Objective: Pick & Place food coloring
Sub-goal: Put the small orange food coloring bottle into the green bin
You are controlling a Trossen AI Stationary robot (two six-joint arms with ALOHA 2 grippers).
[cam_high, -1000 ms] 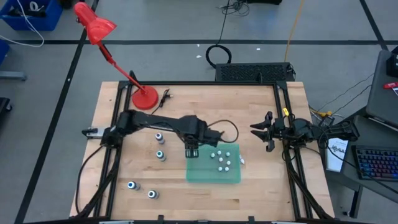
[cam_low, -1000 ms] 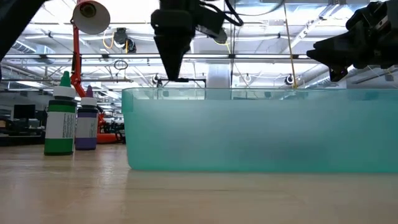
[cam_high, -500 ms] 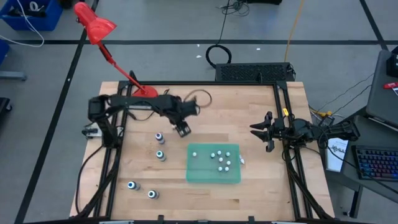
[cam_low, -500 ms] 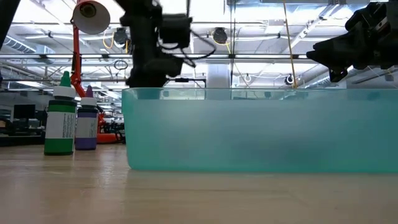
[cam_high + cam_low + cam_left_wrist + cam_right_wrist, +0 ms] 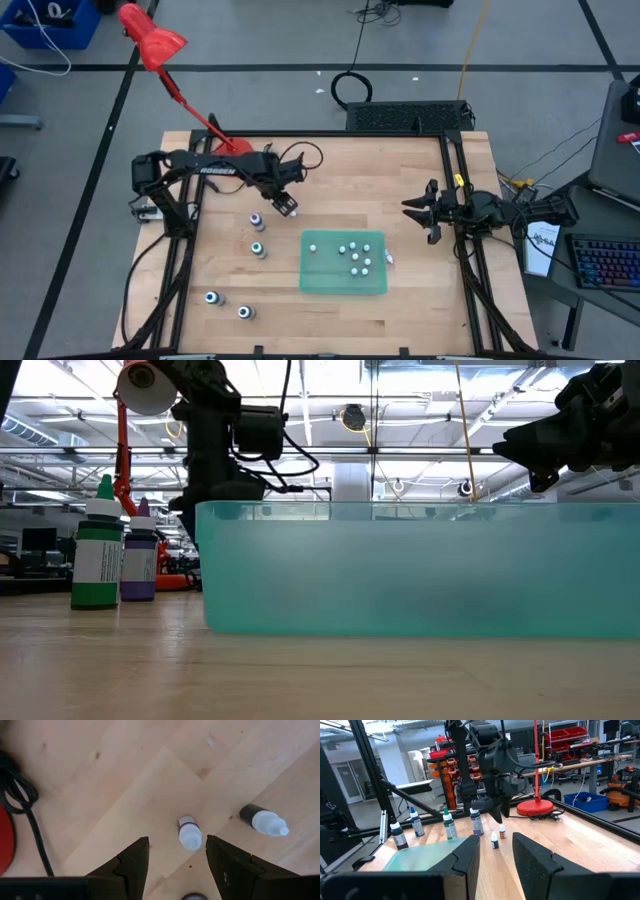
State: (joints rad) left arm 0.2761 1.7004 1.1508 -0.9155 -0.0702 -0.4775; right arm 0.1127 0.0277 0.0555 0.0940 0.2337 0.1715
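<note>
My left gripper (image 5: 287, 208) (image 5: 177, 852) is open and hovers over the bare table beyond the tray's far left corner. A tiny whitish bottle (image 5: 190, 832) stands below, between its fingers; I see no touch. A second tiny bottle (image 5: 262, 820) stands just beside it. Both show past my right gripper's fingers (image 5: 494, 840). Several tiny whitish bottles (image 5: 355, 258) stand in the teal tray (image 5: 343, 288), and one (image 5: 388, 259) sits at its right edge. Bigger bottles stand left of the tray: purple (image 5: 256, 220), teal (image 5: 258, 249) and two near the front (image 5: 211, 297) (image 5: 245, 312). My right gripper (image 5: 415, 218) (image 5: 496, 852) waits open, right of the tray.
A red desk lamp's base (image 5: 233, 157) and a black cable (image 5: 30, 827) lie at the far left, close behind my left arm. The tray wall (image 5: 400, 570) hides much of the low view; a green bottle (image 5: 97, 555) and a purple one (image 5: 138, 560) stand left of it.
My left gripper has left the tray's left part, swung toward the table's far left, and now hovers over the two tiny bottles there. A whitish bottle shows in the tray where the gripper stood. My right arm has kept still.
</note>
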